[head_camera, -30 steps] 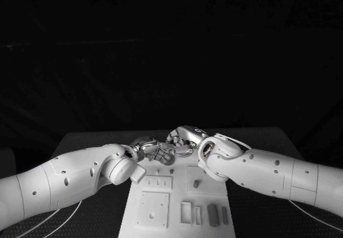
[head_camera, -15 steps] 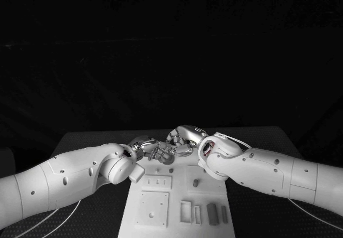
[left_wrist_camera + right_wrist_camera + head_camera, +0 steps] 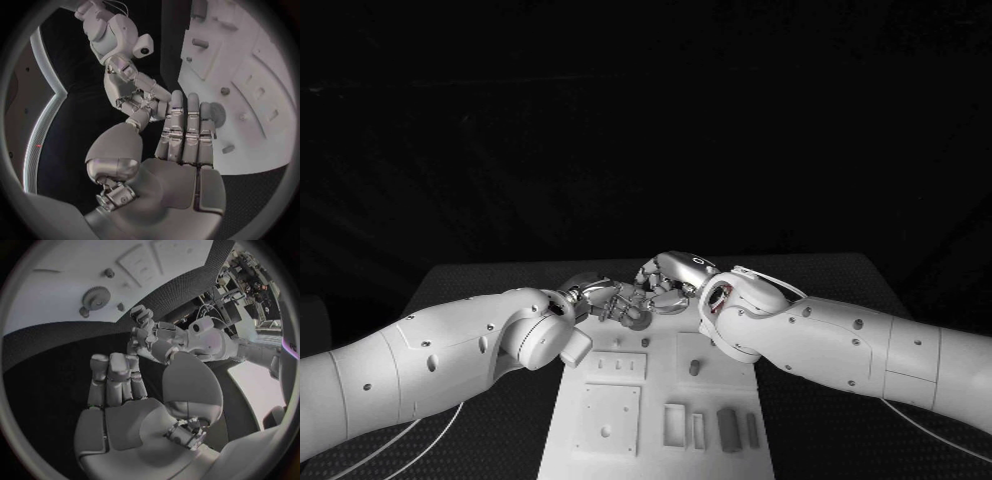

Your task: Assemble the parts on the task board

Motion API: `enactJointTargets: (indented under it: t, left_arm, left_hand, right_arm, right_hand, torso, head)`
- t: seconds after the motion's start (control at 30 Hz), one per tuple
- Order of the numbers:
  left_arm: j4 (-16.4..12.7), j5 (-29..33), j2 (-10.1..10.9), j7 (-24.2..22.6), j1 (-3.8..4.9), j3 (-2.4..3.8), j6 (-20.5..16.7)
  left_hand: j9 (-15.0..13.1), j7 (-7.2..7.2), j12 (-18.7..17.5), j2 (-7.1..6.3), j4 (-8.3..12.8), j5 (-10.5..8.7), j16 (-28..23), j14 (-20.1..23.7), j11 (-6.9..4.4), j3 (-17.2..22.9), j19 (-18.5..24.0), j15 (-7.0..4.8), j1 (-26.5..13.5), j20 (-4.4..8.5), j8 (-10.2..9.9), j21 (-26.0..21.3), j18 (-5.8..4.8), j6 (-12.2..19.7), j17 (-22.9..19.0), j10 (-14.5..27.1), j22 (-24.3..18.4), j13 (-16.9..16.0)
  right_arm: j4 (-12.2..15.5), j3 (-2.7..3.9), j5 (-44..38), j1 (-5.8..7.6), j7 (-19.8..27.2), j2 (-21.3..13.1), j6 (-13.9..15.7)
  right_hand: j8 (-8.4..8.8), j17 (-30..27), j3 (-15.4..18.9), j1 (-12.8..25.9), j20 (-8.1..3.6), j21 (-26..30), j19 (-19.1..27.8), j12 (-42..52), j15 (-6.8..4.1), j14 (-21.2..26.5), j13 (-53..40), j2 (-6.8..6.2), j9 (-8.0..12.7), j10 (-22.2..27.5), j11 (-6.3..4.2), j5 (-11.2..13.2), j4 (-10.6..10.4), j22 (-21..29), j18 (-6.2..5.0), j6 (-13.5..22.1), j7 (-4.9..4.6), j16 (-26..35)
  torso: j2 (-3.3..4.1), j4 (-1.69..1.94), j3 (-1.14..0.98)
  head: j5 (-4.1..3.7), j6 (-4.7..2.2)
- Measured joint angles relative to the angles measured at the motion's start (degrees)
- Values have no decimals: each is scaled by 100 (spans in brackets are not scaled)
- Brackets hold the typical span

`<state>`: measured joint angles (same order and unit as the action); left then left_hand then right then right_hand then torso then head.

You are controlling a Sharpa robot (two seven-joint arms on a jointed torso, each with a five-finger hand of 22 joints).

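Both robot hands, left [image 3: 606, 297] and right [image 3: 672, 284], meet fingertip to fingertip over the far end of the board [image 3: 661, 420]; I cannot tell what they hold. Any passed part could drop.

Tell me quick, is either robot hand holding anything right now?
Left hand: partly closed, fingers straight, most likely holding something.
Right hand: partly closed, most likely holding something.

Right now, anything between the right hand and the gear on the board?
Nothing visible. In the right wrist view the gear lies flat on the task board, with open table between it and the right hand. The left hand sits beside that path, not across it.
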<state>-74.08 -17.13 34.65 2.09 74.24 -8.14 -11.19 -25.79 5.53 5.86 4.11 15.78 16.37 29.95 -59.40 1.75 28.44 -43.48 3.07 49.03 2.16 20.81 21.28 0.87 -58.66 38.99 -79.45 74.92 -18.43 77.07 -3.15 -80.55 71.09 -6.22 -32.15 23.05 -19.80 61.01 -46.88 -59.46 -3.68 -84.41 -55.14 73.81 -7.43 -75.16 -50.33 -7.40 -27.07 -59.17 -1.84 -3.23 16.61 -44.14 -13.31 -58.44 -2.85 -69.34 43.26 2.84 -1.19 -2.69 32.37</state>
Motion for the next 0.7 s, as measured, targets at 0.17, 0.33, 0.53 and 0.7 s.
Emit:
enactJointTargets:
  t: [0.17,0.33,0.53,0.7]
  left_arm:
    - [1,9,0,6,-3,0,-4]
    - [1,12,4,13,-6,2,-5]
    - [1,11,16,16,-12,3,-5]
    - [2,8,26,16,-13,6,-5]
  left_hand:
    - [-26,-3,2,-140,-15,-10,26,0,0,-15,9,0,-117,9,0,23,0,-2,6,0,0,-28]
    - [-27,-5,31,-392,-60,-155,49,0,0,-27,9,0,-122,9,0,23,0,-4,6,0,0,-54]
    - [-27,-6,31,-460,-76,-178,71,0,0,-11,30,0,-91,29,0,22,0,-5,5,0,-1,-63]
    - [-45,-10,31,-502,-92,-178,71,1,0,4,29,0,-49,29,0,22,0,-10,5,0,-1,-74]
  right_arm:
    - [0,0,2,0,2,2,-4]
    - [1,0,3,-1,2,2,-10]
    - [-7,-2,3,-3,2,-4,-14]
    - [-11,-5,3,-6,-1,-11,-21]
  right_hand:
    - [0,0,1,-8,1,0,0,0,-12,12,0,8,0,-21,-21,1,1,0,0,-2,2,0]
    - [0,0,7,-8,1,0,1,0,-12,13,0,8,0,-21,-21,1,7,0,0,-3,3,0]
    - [0,0,-9,-9,10,0,9,0,-12,13,-4,9,0,-21,-21,6,-9,0,0,-4,4,0]
    - [0,0,-9,-10,-2,0,-4,0,-12,12,-4,10,0,-21,-21,7,-9,0,0,-8,8,0]
  torso:
    - [1,0,0]
    - [1,0,-1]
    - [1,0,-3]
    - [0,0,-3]
  head:
    - [0,13]
    - [0,24]
    - [0,29]
    - [-1,34]
